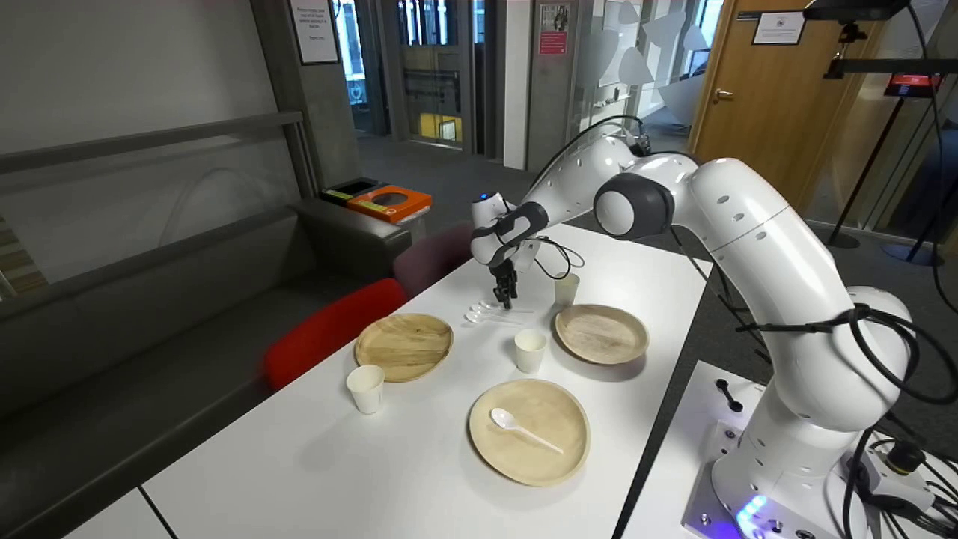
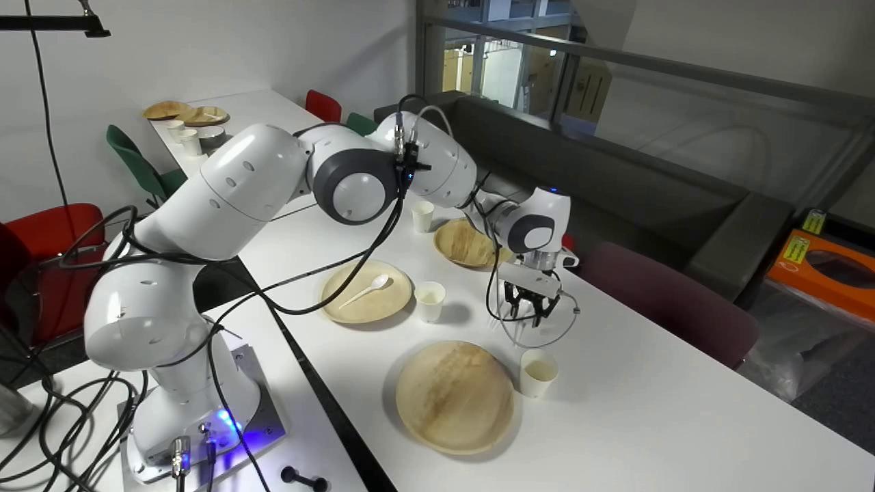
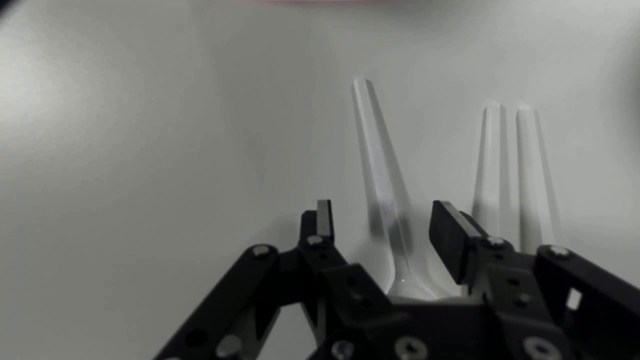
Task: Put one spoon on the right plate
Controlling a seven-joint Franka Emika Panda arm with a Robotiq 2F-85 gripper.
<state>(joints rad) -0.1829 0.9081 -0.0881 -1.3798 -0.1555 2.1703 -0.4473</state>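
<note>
Straddling one spoon [image 3: 377, 165], the gripper [image 3: 382, 220] points down, jaws well apart, holding nothing. Closing too high could, I'd guess, let so thin a spoon slip; drifting sideways, a jaw might scatter the two neighbouring spoons [image 3: 493, 160] [image 3: 530, 175]. A low carry could clip the cup [image 2: 538, 374] just beside the right plate [image 2: 454, 398]. The arm [image 2: 441, 162] reaches out beyond that plate to these spoons, bent downward at its end.

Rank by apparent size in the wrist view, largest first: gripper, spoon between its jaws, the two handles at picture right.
1. Gripper, though nearest the camera.
2. Spoon between its jaws.
3. Left handle, right handle: look alike, both partly hidden; unranked.
</note>
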